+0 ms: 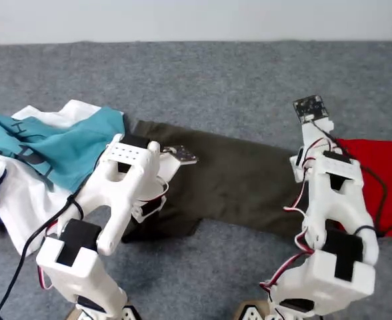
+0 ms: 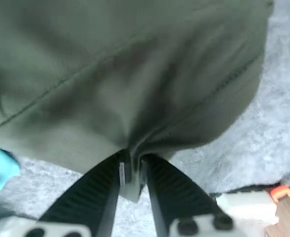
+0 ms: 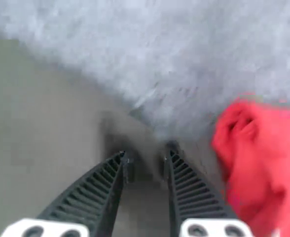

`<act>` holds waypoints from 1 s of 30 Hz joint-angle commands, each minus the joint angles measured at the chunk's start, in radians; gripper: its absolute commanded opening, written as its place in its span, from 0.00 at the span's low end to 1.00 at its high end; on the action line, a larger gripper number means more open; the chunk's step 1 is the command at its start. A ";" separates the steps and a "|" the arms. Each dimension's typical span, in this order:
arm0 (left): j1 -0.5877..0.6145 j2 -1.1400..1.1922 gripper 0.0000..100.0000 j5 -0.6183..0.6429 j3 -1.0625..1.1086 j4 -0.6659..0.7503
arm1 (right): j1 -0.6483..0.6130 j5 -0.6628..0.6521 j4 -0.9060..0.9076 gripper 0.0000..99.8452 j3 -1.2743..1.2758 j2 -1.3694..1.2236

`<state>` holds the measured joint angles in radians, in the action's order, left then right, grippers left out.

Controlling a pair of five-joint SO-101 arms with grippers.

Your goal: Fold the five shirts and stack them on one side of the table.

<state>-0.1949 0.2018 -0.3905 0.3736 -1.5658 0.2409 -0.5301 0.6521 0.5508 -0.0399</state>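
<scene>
Partly cut off, the olive shirt (image 2: 135,74) sits pinched in the left tool (image 2: 132,170)

This looks like a robotics lab bench: a worktop (image 1: 216,73) covered in grey felt, a bare pale wall (image 1: 196,20) behind it, and a white left arm (image 1: 113,200) and right arm (image 1: 333,220) with loose wires (image 1: 24,248) at its near edge.
</scene>
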 commanded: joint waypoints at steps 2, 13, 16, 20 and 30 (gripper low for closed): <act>-0.002 -0.049 0.05 0.043 -0.042 0.020 | -0.010 0.005 0.321 0.11 -0.075 0.248; -0.009 -0.049 0.07 0.094 -0.314 -0.181 | -0.237 -0.023 0.542 0.11 0.170 0.645; -0.011 -0.049 0.07 0.094 -0.314 -0.180 | -0.243 -0.021 0.544 0.11 0.229 0.694; -0.008 -0.049 0.07 0.091 -0.268 -0.190 | -0.249 -0.029 0.613 0.11 0.249 0.723; 0.060 -0.049 0.07 -0.115 0.156 -0.072 | -0.154 -0.095 0.657 0.11 0.252 0.731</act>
<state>-0.1826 0.2018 -0.4780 0.4826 -1.6901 0.0675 -0.6099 1.2950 0.8071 0.6644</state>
